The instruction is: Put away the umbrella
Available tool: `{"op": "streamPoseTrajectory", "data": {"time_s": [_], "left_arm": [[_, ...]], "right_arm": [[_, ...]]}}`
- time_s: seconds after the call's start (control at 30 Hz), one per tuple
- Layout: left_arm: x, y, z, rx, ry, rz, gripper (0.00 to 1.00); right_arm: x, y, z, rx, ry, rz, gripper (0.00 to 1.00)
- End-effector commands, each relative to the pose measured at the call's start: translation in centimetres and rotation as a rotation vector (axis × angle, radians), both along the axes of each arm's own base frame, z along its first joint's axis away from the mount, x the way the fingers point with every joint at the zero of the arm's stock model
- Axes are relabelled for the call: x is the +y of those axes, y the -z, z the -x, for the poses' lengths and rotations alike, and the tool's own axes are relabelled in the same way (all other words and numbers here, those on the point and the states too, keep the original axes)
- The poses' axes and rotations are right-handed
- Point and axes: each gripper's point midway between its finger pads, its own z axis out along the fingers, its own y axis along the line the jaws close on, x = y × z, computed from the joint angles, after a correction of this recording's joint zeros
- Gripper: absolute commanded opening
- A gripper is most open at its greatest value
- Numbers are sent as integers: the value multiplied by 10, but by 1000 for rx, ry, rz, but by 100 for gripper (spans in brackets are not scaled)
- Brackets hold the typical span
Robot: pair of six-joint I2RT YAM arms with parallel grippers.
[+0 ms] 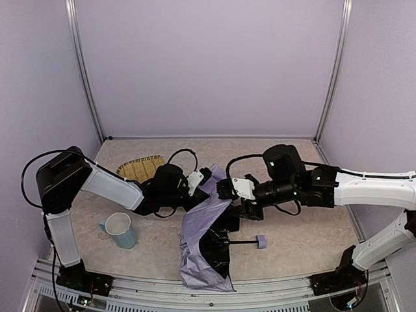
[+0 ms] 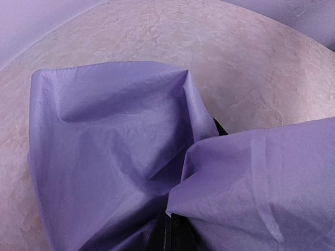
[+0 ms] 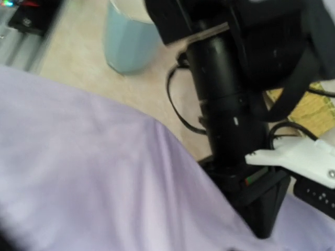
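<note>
The umbrella (image 1: 203,234) lies half collapsed at the table's middle. Its lavender fabric is draped in folds, and the black lining (image 1: 218,250) shows beside them. Its thin shaft (image 1: 242,242) runs right to the small knob (image 1: 261,242). My left gripper (image 1: 208,183) is at the canopy's far end. In the left wrist view its black fingers (image 2: 172,234) are pressed together among folds of umbrella fabric (image 2: 115,136). My right gripper (image 1: 225,190) faces it from the right, against the same raised fabric. In the right wrist view the cloth (image 3: 104,183) covers its fingers.
A light blue mug (image 1: 121,230) stands at the near left, also seen in the right wrist view as the mug (image 3: 128,42). A woven straw tray (image 1: 140,168) lies behind the left arm. Enclosure walls and metal posts ring the table.
</note>
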Motion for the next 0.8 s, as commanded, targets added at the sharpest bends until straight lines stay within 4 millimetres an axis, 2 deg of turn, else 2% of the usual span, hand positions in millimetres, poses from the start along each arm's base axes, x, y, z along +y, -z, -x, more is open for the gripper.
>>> {"op": "streamPoseTrajectory", "data": {"time_s": [0.0, 0.03, 0.13, 0.23, 0.3, 0.37, 0.43, 0.53, 0.67, 0.77], "left_arm": [[0, 0, -3, 12, -3, -3, 0], [0, -2, -3, 11, 0, -1, 0], [0, -10, 0, 1, 16, 9, 0], [5, -27, -4, -41, -5, 30, 27], [14, -47, -11, -95, -47, 68, 50], [29, -71, -16, -150, -91, 122, 65], [47, -91, -18, -202, -130, 171, 73], [65, -114, -14, -268, -147, 189, 78], [72, -118, -3, -268, -134, 167, 81], [76, -118, 5, -262, -133, 154, 81]], "right_arm": [[18, -17, -30, -85, 77, -12, 14], [19, -18, -36, -97, 97, -15, 0], [14, -23, -51, -67, 129, -90, 0], [-1, -18, -78, 70, 151, -159, 0], [-7, -6, -92, 164, 153, -176, 0], [-6, 17, -103, 253, 141, -165, 0], [-4, 37, -111, 325, 125, -153, 0], [-8, 61, -129, 464, 102, -187, 0], [-18, 105, -169, 620, 181, -182, 0], [-20, 136, -177, 679, 218, -136, 0]]}}
